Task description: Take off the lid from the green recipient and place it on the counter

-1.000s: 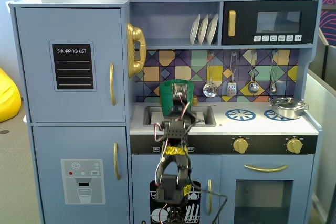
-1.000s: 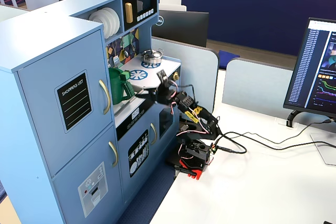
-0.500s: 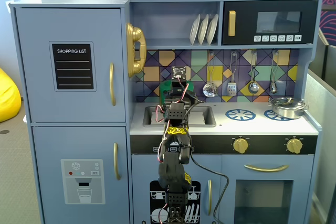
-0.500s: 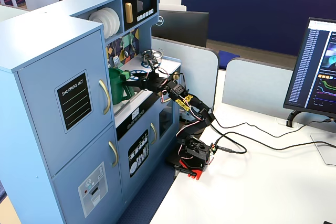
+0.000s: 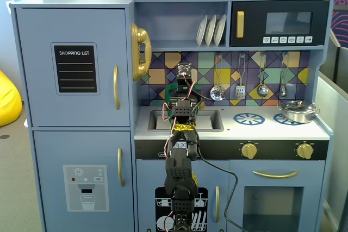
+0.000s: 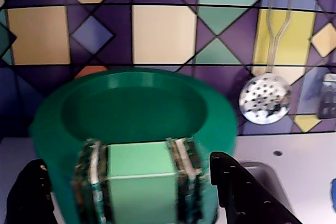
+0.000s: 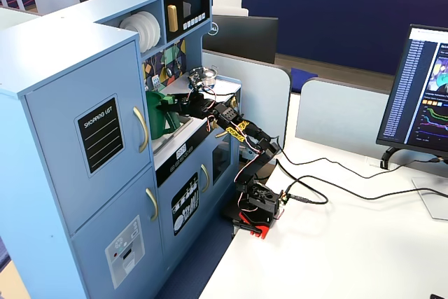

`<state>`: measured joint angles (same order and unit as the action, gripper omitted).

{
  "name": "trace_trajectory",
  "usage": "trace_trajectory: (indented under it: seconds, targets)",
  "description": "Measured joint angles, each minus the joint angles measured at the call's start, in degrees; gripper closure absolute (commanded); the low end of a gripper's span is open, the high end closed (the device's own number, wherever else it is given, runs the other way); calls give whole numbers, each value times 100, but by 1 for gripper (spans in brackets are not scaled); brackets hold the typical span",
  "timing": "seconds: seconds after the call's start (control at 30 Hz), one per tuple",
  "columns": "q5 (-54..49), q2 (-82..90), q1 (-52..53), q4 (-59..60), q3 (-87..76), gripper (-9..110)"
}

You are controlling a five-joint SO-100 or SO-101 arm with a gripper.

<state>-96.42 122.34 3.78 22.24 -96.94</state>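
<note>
In the wrist view, the claw [image 6: 131,192] has its two black fingers [image 6: 31,195] spread apart, one at each side of the green recipient [image 6: 131,129], at 8 and 4 o'clock. The recipient stands dead ahead in the sink. The lid [image 6: 131,111] appears recessed within its rim, though I cannot be sure.

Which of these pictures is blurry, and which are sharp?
Wrist view: soft, the green recipient and its ridged panel smeared, the gripper fingers dark and fuzzy at the bottom. Both fixed views: evenly lit and sharp; the shopping list label reads clearly.
</note>
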Motion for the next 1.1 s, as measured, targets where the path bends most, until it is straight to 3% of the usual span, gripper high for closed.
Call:
trace_trajectory:
  seconds: [0.13,0.3,1.1]
  targets:
    - [-26,-132,-35,0,123,75]
    - [-149,-237,-62,0,237,102]
    - [-343,-650,62,-325,976,102]
